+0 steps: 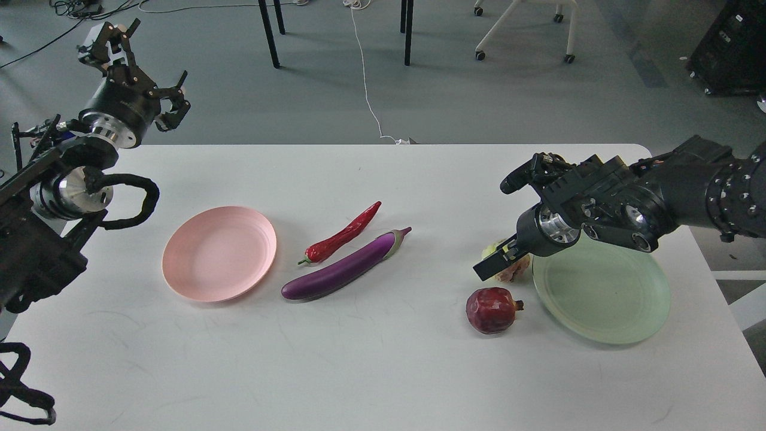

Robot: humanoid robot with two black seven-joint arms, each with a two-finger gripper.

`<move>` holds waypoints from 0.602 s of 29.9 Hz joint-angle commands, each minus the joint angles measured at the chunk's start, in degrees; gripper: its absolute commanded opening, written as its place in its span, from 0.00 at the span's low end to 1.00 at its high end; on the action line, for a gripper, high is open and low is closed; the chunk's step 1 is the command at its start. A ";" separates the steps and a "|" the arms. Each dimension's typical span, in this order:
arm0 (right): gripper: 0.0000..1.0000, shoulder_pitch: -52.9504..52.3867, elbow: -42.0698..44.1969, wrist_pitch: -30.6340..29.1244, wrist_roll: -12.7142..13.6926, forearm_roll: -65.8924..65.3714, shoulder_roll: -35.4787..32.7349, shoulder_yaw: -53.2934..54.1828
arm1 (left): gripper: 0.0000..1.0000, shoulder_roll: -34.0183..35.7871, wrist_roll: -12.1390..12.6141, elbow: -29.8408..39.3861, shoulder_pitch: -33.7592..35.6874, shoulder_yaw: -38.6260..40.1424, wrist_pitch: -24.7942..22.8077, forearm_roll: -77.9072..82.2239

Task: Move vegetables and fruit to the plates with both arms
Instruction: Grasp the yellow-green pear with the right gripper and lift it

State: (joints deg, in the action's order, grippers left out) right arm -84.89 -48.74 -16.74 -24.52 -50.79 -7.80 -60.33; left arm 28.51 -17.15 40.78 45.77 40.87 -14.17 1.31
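The purple eggplant (344, 267) and the red chili pepper (344, 234) lie side by side at the table's middle. The empty pink plate (218, 252) is to their left. The dark red pomegranate (491, 309) sits left of the empty mint green plate (601, 293). The yellow-green fruit (516, 273) is just behind the pomegranate, mostly hidden by my right gripper (495, 262), which is low over it; its fingers cannot be told apart. My left gripper (139, 70) is open and empty, raised beyond the table's far left corner.
The white table (383, 371) has its far edge just behind the arms and its right edge close to the green plate. Chair and table legs (269, 33) and a white cable (368, 90) are on the floor behind.
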 commanded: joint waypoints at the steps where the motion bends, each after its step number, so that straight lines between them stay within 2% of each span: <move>1: 0.80 0.43 0.13 0.13 -0.17 -0.10 0.68 0.04 | 0.98 0.14 -0.25 0.00 -1.12 0.00 0.02 0.01; 10: 0.60 -1.24 -0.48 -0.05 -0.26 -0.27 0.41 -0.05 | 0.98 -0.21 -0.43 0.00 -1.83 0.00 0.46 0.01; 18: 0.60 -9.32 -4.61 -0.22 -1.05 -0.01 -6.52 0.48 | 0.98 -0.21 -0.43 0.00 -1.57 0.00 0.37 0.09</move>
State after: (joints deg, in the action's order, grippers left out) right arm -91.43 -51.37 -16.96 -25.08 -50.81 -11.40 -59.92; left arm 28.34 -17.58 40.78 44.04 40.87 -13.71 1.39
